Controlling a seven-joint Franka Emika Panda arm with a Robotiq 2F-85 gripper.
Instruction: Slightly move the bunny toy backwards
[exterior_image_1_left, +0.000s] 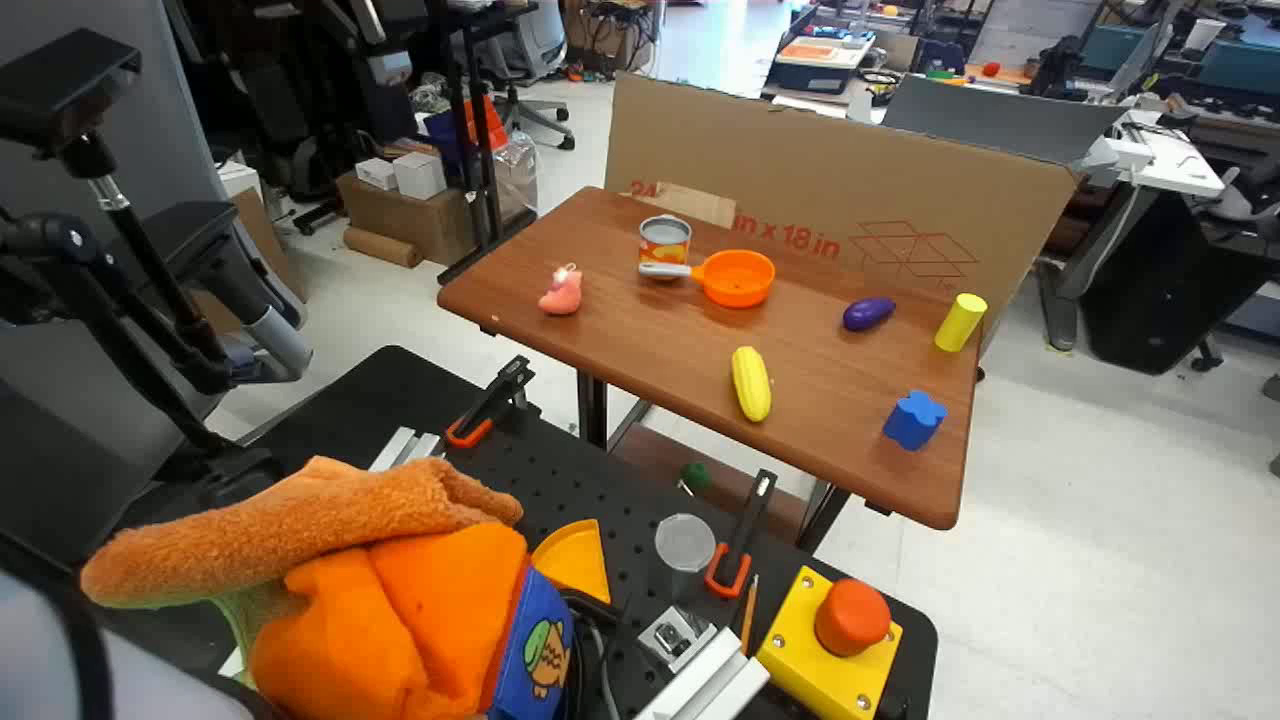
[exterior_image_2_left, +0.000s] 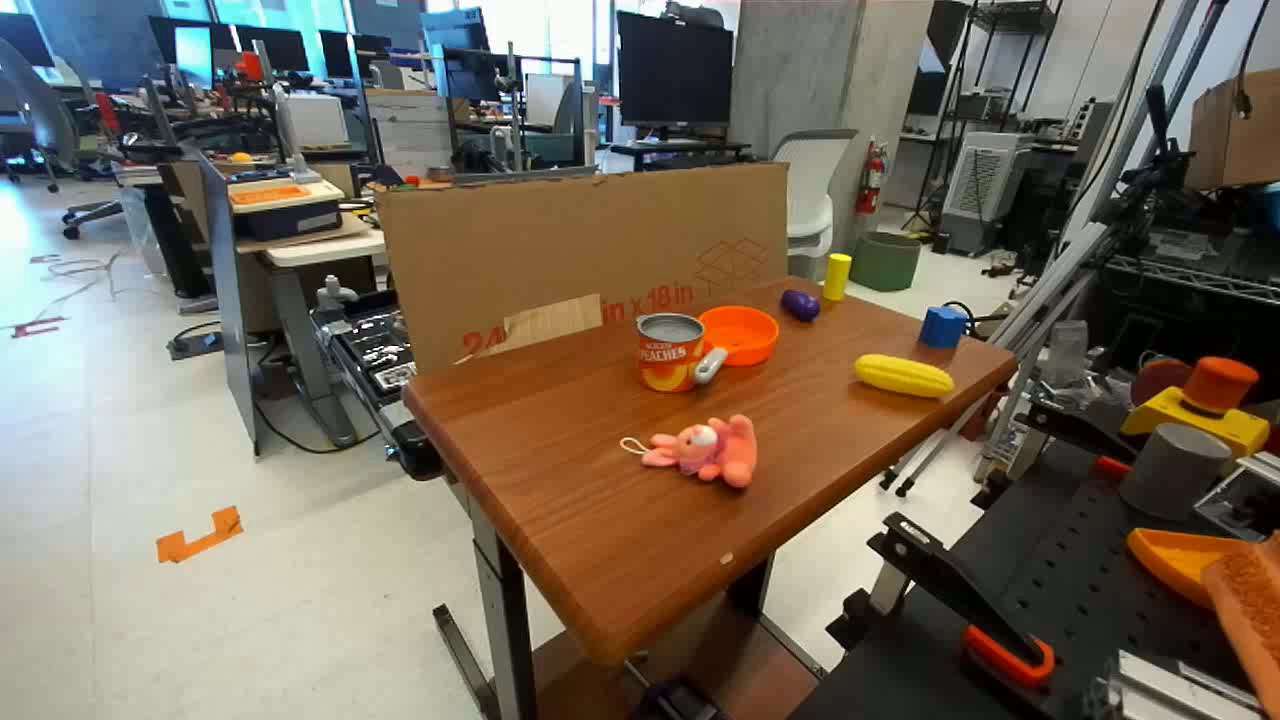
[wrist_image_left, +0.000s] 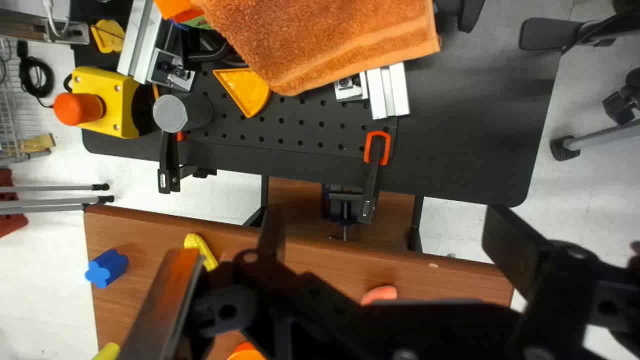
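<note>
Awaiting reach, prob.; no contact. Wrist view: gripper (wrist_image_left: 385, 235) fingers spread wide, nothing held; bunny toy (wrist_image_left: 380, 294) beyond them, well apart, partly hidden by gripper body. Ext. view: bunny toy (exterior_image_1_left: 562, 294) on tbl (exterior_image_1_left: 650, 345), fingers out of frame. Ext. view: bunny toy (exterior_image_2_left: 712, 452) lying down, nothing touching it. Next, prob.: bring fingers down astride toy, light pinch, short slide bkwd, release.

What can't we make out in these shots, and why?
Bunny toy: mostly hidden by the gripper in the wrist view.
Yellow cylinder, pan: cut off by that view's bottom edge.
Can: partly behind the pan's handle in an exterior view.
Bunny's face: too small in both exterior views.
</note>
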